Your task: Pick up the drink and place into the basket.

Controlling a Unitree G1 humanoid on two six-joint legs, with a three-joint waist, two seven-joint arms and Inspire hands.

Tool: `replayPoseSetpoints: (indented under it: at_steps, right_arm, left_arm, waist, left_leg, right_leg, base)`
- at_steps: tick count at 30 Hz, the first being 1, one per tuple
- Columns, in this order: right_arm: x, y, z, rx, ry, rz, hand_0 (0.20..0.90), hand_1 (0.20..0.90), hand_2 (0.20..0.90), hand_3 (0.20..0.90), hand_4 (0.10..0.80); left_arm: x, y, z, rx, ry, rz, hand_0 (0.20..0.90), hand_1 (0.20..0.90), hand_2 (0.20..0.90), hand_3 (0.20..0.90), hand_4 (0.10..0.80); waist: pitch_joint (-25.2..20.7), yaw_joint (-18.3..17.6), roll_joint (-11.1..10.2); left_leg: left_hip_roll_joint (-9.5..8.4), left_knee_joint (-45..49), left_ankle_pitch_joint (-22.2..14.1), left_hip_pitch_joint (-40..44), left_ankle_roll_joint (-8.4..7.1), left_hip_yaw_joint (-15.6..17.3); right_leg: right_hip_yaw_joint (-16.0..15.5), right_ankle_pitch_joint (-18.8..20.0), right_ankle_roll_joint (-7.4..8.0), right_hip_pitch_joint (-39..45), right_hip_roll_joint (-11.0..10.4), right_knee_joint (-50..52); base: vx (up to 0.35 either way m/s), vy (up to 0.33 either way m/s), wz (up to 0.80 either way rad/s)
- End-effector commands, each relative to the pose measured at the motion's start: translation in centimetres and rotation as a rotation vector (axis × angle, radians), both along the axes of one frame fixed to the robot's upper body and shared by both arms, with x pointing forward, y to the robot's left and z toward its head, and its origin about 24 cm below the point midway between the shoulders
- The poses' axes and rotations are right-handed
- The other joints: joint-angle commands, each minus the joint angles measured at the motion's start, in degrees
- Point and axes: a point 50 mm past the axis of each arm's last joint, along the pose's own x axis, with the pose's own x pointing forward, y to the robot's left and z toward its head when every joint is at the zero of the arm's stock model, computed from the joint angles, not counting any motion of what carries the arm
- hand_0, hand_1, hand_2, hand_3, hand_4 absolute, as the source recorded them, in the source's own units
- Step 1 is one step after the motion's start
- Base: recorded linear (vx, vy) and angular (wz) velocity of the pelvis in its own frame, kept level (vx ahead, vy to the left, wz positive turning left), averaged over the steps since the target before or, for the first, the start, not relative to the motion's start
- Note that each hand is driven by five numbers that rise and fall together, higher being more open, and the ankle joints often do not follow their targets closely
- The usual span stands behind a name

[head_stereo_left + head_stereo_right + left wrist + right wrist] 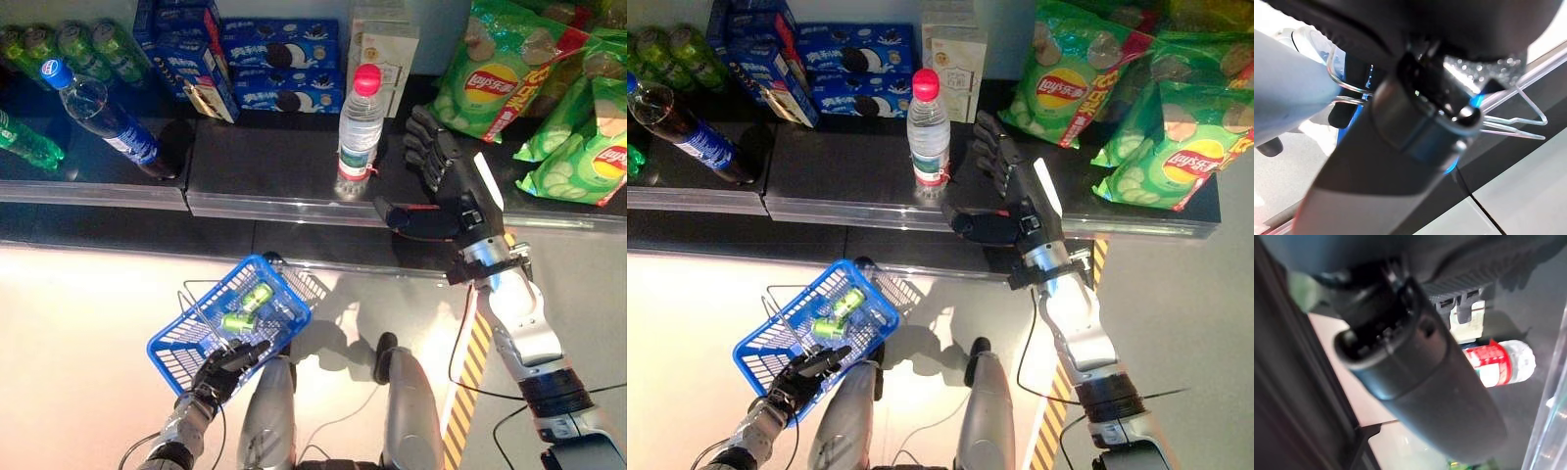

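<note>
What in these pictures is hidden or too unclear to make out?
- Left hand: its fingers close over the near rim of the blue basket; the grip is visible in both eye views, but the left wrist view shows only blurred wire.
- Green cans in the basket: print too small to read.
- Water bottle: the right hand's thumb covers part of it in the right wrist view.
- Green bottles: cut by the frame edge.

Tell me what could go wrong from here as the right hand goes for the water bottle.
The water bottle stands upright near the shelf's front edge; a sideways nudge from the open right hand could topple it off. The blue basket, gripped by the left hand, hangs tilted with green drinks inside, so a dropped bottle might miss it.
</note>
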Motion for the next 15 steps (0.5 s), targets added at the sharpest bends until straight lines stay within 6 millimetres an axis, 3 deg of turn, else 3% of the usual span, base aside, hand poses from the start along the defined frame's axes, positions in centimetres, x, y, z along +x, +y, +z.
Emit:
replayPoseSetpoints:
  at_steps: [1, 15]
  right_arm:
    - [-0.2, -0.3, 4.9, 0.095, -0.226, -0.010, 0.900, 0.900, 0.900, 0.900, 0.800]
    - [1.9, -0.1, 6.5, 0.107, -0.196, -0.010, 0.900, 0.900, 0.900, 0.900, 0.800]
  left_arm:
    - [-1.6, 0.4, -0.2, 0.035, -0.013, -0.117, 0.300, 0.300, 0.300, 0.200, 0.100]
    - [-1.0, -0.2, 0.0, 0.032, -0.010, -0.160, 0.300, 0.300, 0.300, 0.200, 0.100]
  waist:
    - [-3.7, 1.1, -0.5]
    - [-3.5, 2.6, 0.4]
  left_leg:
    - [1.92, 0.7, 2.2, 0.3, 3.23, -0.4]
    - [1.67, -2.0, 3.7, 1.9, 3.21, -0.7]
  right_leg:
    - [0.8, 7.2, 2.27, 5.3, -3.4, -9.2]
    - [-0.8, 7.7, 1.83, 7.7, -3.4, -12.1]
  base:
    - [0.000, 0.000, 0.00]
    - [0.003, -0.004, 0.03]
